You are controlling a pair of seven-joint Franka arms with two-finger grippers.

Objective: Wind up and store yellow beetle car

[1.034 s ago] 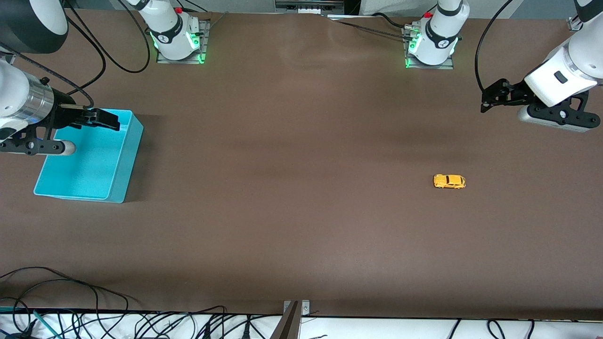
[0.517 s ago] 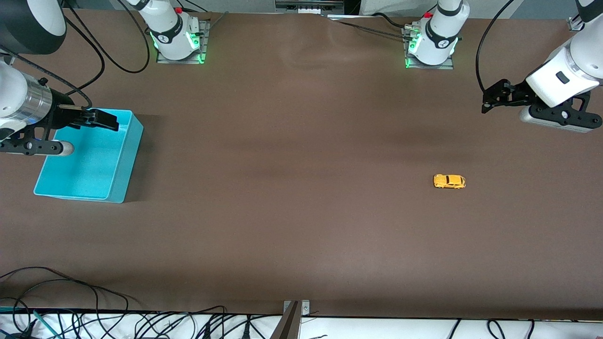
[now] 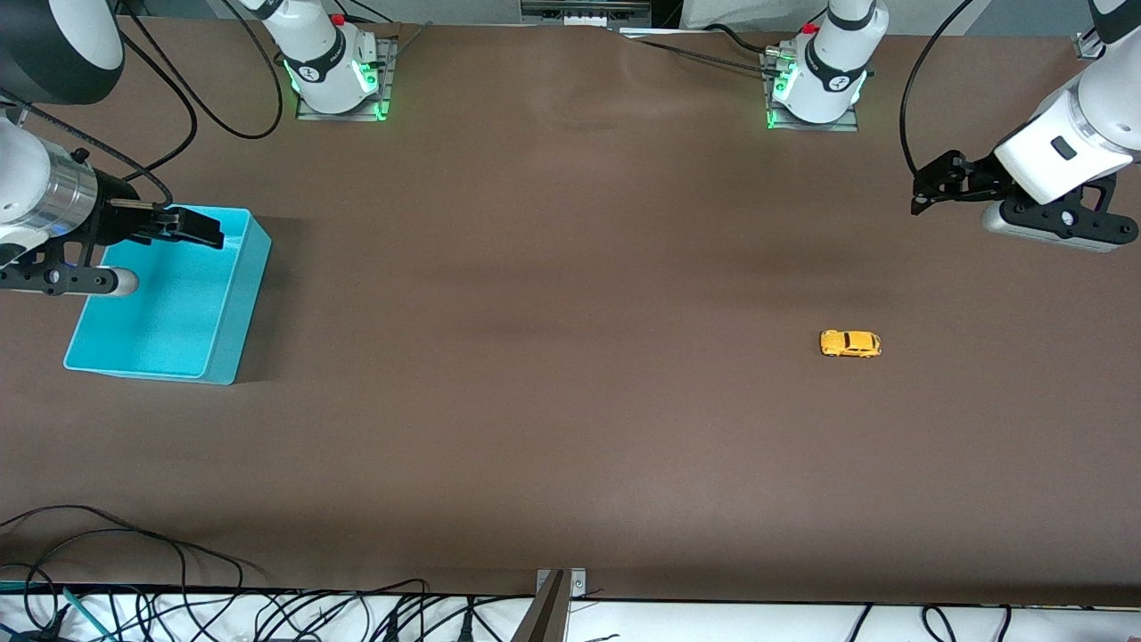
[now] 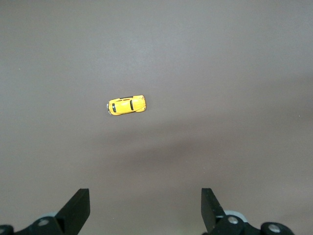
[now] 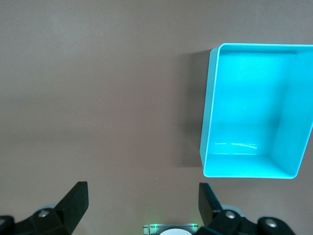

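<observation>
The yellow beetle car (image 3: 850,343) stands on its wheels on the brown table toward the left arm's end; the left wrist view shows it (image 4: 126,105) from above. My left gripper (image 3: 927,185) hangs in the air farther toward that end, apart from the car. It is open (image 4: 144,196) with nothing between its fingers. My right gripper (image 3: 214,230) hovers over the rim of the turquoise bin (image 3: 227,303) at the right arm's end. It is open too (image 5: 143,188) and holds nothing. The bin (image 5: 208,107) is empty.
The two arm bases (image 3: 339,85) (image 3: 816,89) with green lights stand along the table's edge farthest from the front camera. Loose cables (image 3: 134,553) trail over the nearest edge, beside a metal bracket (image 3: 557,588). Bare brown tabletop lies between car and bin.
The right gripper has drawn back very slightly toward its end of the table. The left arm has barely shifted. The car has not moved.
</observation>
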